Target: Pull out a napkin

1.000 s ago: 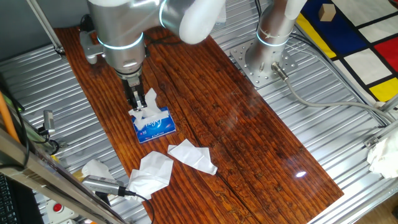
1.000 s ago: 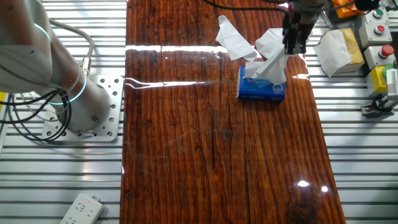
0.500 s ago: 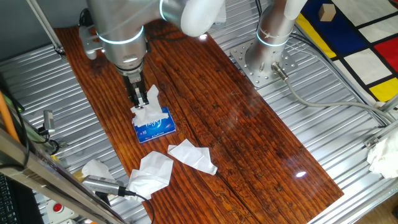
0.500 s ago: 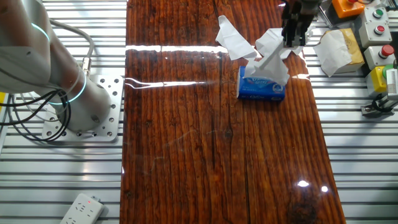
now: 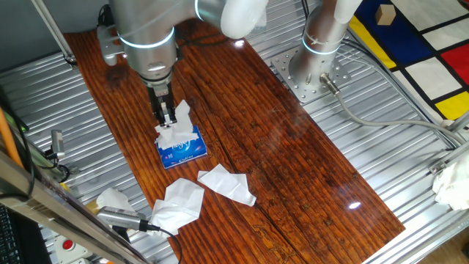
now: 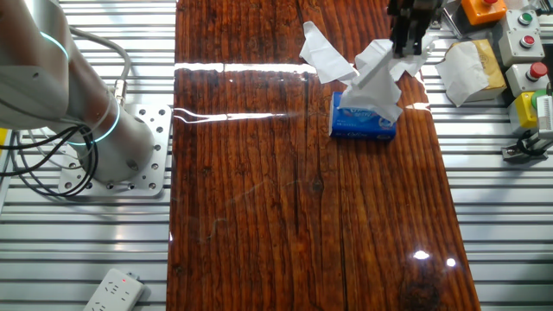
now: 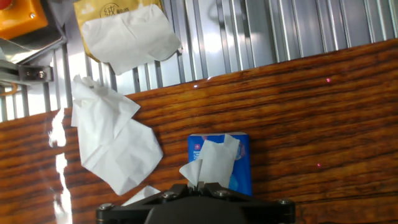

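The small blue tissue pack (image 5: 181,148) lies on the wooden table; it also shows in the other fixed view (image 6: 363,123) and in the hand view (image 7: 239,163). The white napkin (image 5: 174,126) hangs above the pack, clear of its top slot. My gripper (image 5: 166,115) hangs straight above the pack and is shut on the napkin's upper end, as the other fixed view (image 6: 409,41) and the hand view (image 7: 200,185) show. The napkin's lower part hangs free over the pack.
Loose white tissues lie on the table near the pack (image 5: 227,183) (image 5: 178,204) (image 7: 112,140). Another tissue sits on a yellow packet (image 7: 127,34) off the table edge. Button boxes (image 6: 525,52) stand beside the table. A second arm's base (image 5: 315,70) is bolted at the far side.
My gripper has risen, still shut on the napkin. The napkin has come further up above the blue pack, which has stayed in place.
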Tool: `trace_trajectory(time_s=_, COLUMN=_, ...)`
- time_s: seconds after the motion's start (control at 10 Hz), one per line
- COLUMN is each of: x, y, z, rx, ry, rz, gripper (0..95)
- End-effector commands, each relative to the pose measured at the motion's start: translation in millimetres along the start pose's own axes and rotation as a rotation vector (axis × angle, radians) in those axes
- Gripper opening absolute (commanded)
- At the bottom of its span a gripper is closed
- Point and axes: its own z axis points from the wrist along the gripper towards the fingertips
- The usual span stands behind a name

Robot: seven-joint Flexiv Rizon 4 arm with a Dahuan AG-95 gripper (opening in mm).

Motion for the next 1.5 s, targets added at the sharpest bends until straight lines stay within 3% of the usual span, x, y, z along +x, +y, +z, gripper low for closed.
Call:
trace_trajectory(time_s=0.1, x=4.2, y=10.1, z=1.0, rx=-0.002, ry=-0.015, rz=0.022, gripper=0.0)
trace_trajectory(time_s=0.3, x=6.3, y=19.5, z=2.0, rx=-0.009, ry=-0.032, rz=0.038, gripper=0.0)
trace_trajectory(time_s=0.9, x=6.8, y=41.1, z=2.4, rx=-0.035, ry=-0.045, rz=0.088, gripper=0.0)
trace_trajectory(time_s=1.0, x=6.3, y=45.9, z=2.8, rx=-0.04, ry=-0.059, rz=0.107, gripper=0.0)
trace_trajectory(time_s=1.3, x=5.1, y=58.6, z=12.1, rx=-0.048, ry=-0.091, rz=0.107, gripper=0.0)
trace_trajectory(time_s=1.5, x=6.0, y=66.0, z=18.5, rx=-0.052, ry=-0.097, rz=0.102, gripper=0.0)
